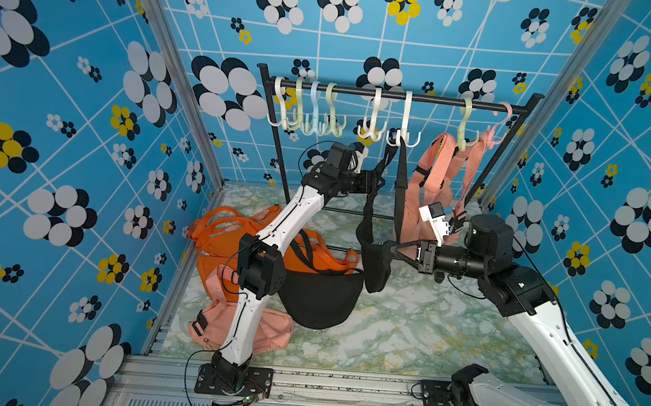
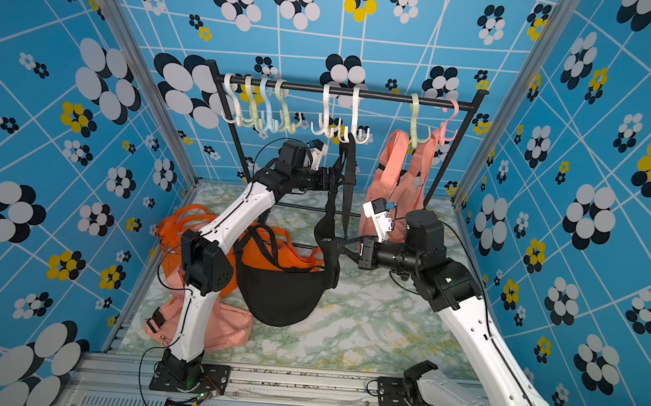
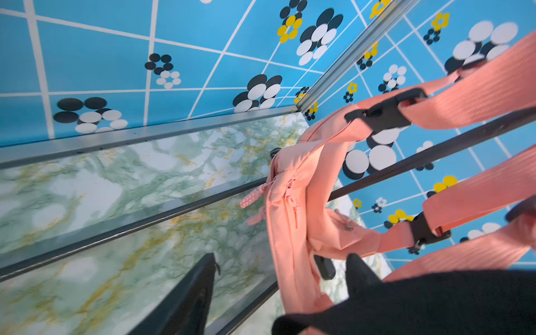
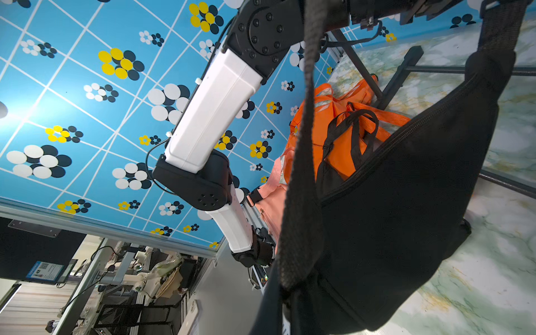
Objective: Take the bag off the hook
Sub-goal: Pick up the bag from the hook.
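Observation:
A black sling bag point(image 1: 374, 262) point(image 2: 330, 251) hangs by its strap point(image 1: 401, 178) from a white hook point(image 1: 404, 133) point(image 2: 353, 129) on the black rail, in both top views. My right gripper point(image 1: 391, 250) point(image 2: 346, 247) reaches in from the right and is shut on the bag's upper edge; the bag point(image 4: 406, 217) fills the right wrist view. My left gripper point(image 1: 378, 180) point(image 2: 335, 179) is higher, at the strap's left run. In the left wrist view its fingers point(image 3: 203, 284) stand apart, with black strap fabric point(image 3: 435, 304) lying across the far one.
On the rail point(image 1: 363, 93), pink bags point(image 1: 435, 180) hang just right of the black one, and several empty hooks point(image 1: 307, 108) hang at the left. On the marble floor lie an orange bag point(image 1: 227, 240), a second black bag point(image 1: 321, 301) and a pink bag point(image 1: 267, 333).

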You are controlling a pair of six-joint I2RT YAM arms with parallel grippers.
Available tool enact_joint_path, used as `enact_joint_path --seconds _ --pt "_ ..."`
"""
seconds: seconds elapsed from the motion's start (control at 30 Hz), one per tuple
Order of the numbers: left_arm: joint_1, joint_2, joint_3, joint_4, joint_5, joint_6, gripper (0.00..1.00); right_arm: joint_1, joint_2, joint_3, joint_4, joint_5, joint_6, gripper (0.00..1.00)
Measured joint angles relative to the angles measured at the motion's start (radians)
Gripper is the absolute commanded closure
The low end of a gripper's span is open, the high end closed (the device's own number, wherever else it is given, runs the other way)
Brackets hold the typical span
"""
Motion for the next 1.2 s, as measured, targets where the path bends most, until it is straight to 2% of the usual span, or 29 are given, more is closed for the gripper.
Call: enact_joint_path --seconds 0.1,0.2,0.37,0.53,0.8,0.93,1.07,1.2 --pt "-0.002 -0.001 0.02 -0.011 0.005 0.003 0.8 -0.03 -0.015 0.0 -0.003 -0.01 0.0 1.0" --pt "0.007 -0.008 0.024 -0.032 0.011 0.01 0.89 -0.064 -0.017 0.0 -0.009 -0.006 -0.002 1.0" --pt "0.013 -0.048 0.023 -0.076 0.023 0.008 0.9 -0.132 -0.015 0.024 -0.041 0.03 -0.008 1.0" --pt "-0.01 -0.121 0.023 -0.08 0.041 0.006 0.89 -0.182 0.004 0.142 -0.026 0.101 -0.008 1.0" --pt "-0.079 -0.205 0.03 -0.016 0.094 -0.035 0.87 -0.197 0.079 0.461 0.085 0.21 -0.025 1.0" --pt "-0.089 -0.212 0.031 0.011 0.118 -0.062 0.87 -0.197 0.127 0.6 0.129 0.217 -0.034 1.0" --pt "-0.093 -0.212 0.029 0.025 0.137 -0.09 0.82 -0.197 0.208 0.737 0.153 0.219 -0.035 1.0" --pt "-0.099 -0.218 -0.01 0.069 0.158 -0.13 0.87 -0.197 0.304 0.869 0.158 0.22 -0.034 1.0"
